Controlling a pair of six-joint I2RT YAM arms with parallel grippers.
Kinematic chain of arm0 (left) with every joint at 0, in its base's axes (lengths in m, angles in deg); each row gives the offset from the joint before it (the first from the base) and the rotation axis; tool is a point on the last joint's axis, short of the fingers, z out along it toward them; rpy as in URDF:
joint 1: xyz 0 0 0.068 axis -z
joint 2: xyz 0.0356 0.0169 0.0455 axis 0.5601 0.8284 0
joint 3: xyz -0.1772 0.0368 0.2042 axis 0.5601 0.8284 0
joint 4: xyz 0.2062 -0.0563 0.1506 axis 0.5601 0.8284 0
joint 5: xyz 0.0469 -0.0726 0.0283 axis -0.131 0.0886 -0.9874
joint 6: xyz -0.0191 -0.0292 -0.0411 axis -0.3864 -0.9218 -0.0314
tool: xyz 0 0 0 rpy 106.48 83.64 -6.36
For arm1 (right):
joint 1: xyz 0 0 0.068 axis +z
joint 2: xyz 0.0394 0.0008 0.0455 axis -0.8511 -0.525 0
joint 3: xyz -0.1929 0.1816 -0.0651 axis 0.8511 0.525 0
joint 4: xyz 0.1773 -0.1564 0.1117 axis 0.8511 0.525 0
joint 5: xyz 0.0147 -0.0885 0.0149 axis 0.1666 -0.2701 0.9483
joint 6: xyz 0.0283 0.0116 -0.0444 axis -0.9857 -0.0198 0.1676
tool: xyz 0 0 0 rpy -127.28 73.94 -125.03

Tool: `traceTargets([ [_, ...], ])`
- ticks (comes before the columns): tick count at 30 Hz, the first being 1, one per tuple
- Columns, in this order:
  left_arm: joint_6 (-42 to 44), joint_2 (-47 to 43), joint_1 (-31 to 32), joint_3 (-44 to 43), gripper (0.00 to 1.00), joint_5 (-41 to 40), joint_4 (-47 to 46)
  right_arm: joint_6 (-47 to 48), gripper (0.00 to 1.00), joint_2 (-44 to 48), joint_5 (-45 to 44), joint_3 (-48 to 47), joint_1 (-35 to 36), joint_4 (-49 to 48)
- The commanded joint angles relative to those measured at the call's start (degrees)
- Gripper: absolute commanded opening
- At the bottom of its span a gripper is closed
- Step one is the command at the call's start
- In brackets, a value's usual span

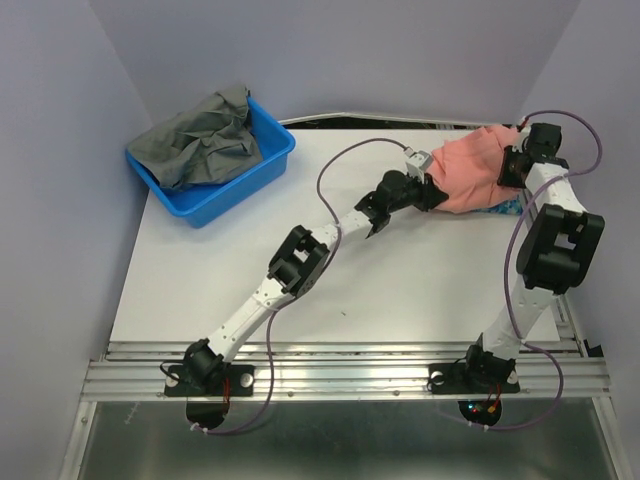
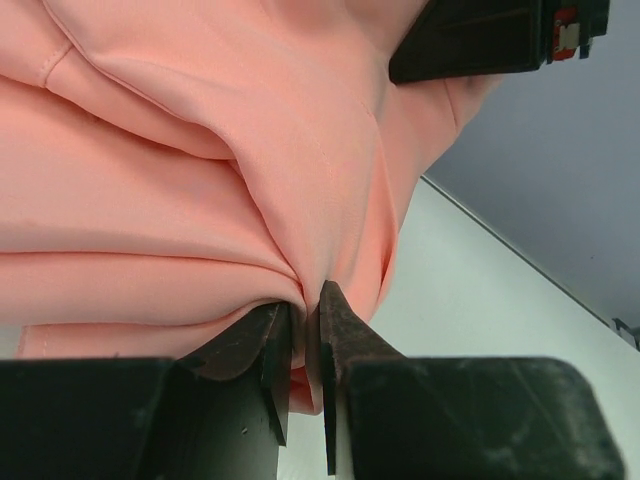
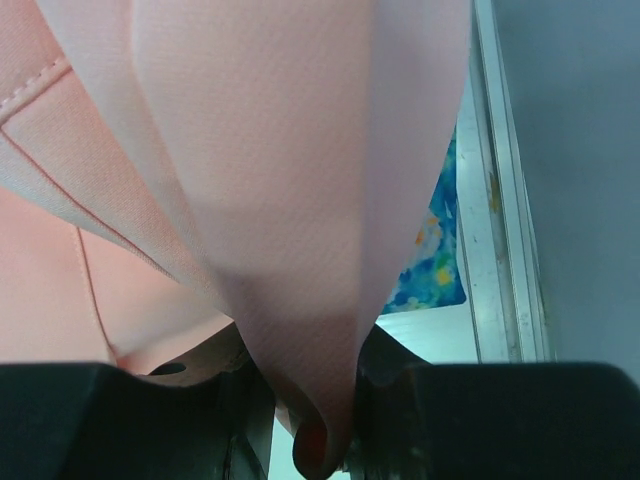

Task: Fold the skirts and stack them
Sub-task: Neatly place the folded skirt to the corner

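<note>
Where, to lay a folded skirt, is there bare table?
Widest bare table: near middle, between left arm and right arm. Also near-left, between basket and left arm, and the far strip from basket to pink skirt. Crowded: far right, where left gripper and right gripper pinch the pink skirt over the floral skirt.

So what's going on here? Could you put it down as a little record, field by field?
Left fingers: pinched shut on a fold of the salmon-pink cloth skirt
Right fingers: shut on the same skirt, other side
Blue flowered cloth skirt: only a corner shows, under the pink one
Blue plastic basket: far left, holding crumpled grey cloth
Folding: not finished; pink skirt bunched
</note>
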Motion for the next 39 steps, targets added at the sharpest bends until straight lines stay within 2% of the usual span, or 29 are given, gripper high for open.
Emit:
traceTargets([
  [1,-0.4,-0.4,-0.4,-5.4,0.0,-6.2,-7.0,2.0,0.01,-1.7,-7.3,1.8,-3.1,-13.2],
  [3,-0.2,-0.1,-0.4,-6.5,0.06,-6.9,-7.0,1.5,0.01,-2.8,-8.8,3.2,-3.1,-14.5],
  [4,0.0,-0.1,-0.5,-6.5,0.14,-6.4,-6.7,1.4,0.01,-3.3,-9.0,3.8,-3.1,-14.9],
  [6,0.5,-0.5,-0.6,-6.1,0.44,-5.8,-5.9,0.7,0.01,-4.8,-10.1,5.8,-3.1,-17.0],
  [8,-0.4,-1.2,-1.1,-4.5,0.63,-4.3,-5.9,-0.1,0.01,-6.5,-10.2,6.4,-3.1,-17.1],
  [9,-0.8,-2.7,-1.3,-3.5,0.82,-3.3,-6.7,-0.2,0.01,-6.9,-10.2,6.4,-3.1,-16.9],
  [11,-1.3,-4.7,-2.0,-1.4,0.95,-0.8,-6.9,-0.3,0.01,-7.7,-10.2,6.3,-3.1,-16.3],
  [12,-1.8,-6.1,-2.2,2.0,0.99,0.1,-7.1,-0.7,0.05,-8.0,-10.4,6.2,-3.1,-16.0],
  [14,-1.9,-12.0,-2.6,7.3,0.99,2.2,-7.7,-1.0,0.22,-8.0,-10.0,6.0,-3.1,-15.0],
  [15,-1.6,-17.2,-3.0,14.2,0.99,2.3,-8.7,-1.6,0.45,-7.4,-9.7,5.7,-3.1,-14.7],
  [16,-1.7,-20.1,-3.2,17.9,0.99,2.6,-9.4,-2.0,0.6,-6.9,-9.1,5.5,-3.1,-14.3],
  [17,-1.8,-25.8,-3.8,25.7,0.99,2.8,-10.9,-2.8,0.79,-6.6,-8.0,5.0,-3.1,-13.5],
  [18,-1.8,-25.9,-4.2,29.5,0.99,2.7,-10.9,-3.1,0.79,-6.2,-7.7,4.3,-3.1,-12.9],
  [19,-1.4,-31.5,-4.5,32.8,0.99,2.7,-11.3,-3.5,0.9,-5.9,-7.5,2.0,-3.1,-11.2],
  [20,-1.3,-34.5,-4.9,39.5,0.99,2.7,-11.5,-3.6,0.95,-5.9,-6.9,0.5,-3.1,-10.1],
  [21,-1.1,-40.2,-6.0,42.6,0.99,2.9,-11.6,-3.6,1.0,-5.9,-6.7,-1.1,-3.1,-9.1],
  [24,1.7,-48.8,-7.8,52.2,0.99,2.5,-8.7,-2.3,1.0,-4.9,-5.5,-6.8,-3.1,-6.3],
  [26,5.5,-57.8,-9.7,55.2,0.99,2.0,1.7,-0.9,1.0,-3.9,-3.4,-10.6,-3.1,-4.7],
  [29,11.0,-62.8,-12.3,56.6,0.99,-0.1,11.0,0.7,1.0,-3.8,2.9,-17.8,-3.1,0.4],
  [31,14.7,-67.3,-13.5,56.7,0.99,-2.0,18.9,0.9,1.0,-4.3,5.8,-21.9,-3.1,3.6],
  [35,18.0,-71.9,-16.8,55.1,0.99,-12.7,30.5,-0.3,1.0,-6.5,14.9,-32.4,-3.1,14.4],
  [37,19.4,-72.8,-20.8,52.3,0.99,-12.6,38.4,-1.9,1.0,-7.2,22.3,-35.6,-3.1,18.0],
  [39,21.7,-72.7,-24.4,48.8,0.99,-13.1,44.1,-1.6,1.0,-5.9,27.7,-34.0,-1.1,20.6],
])
